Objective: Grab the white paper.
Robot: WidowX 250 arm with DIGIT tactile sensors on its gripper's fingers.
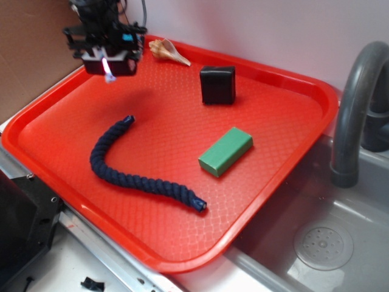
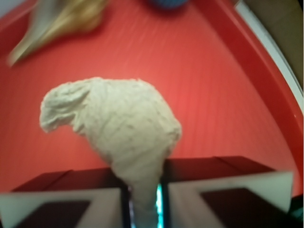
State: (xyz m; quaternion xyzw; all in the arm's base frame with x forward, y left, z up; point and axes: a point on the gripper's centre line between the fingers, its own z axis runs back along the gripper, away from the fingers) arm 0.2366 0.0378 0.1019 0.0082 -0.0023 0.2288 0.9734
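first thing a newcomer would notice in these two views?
The red tray fills the exterior view, with a dark blue rope curled at its middle and a green block to the right. In the wrist view, the white paper is pinched in the gripper, above the tray.

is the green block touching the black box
No, the green block lies apart from the black box, with bare red tray between them.
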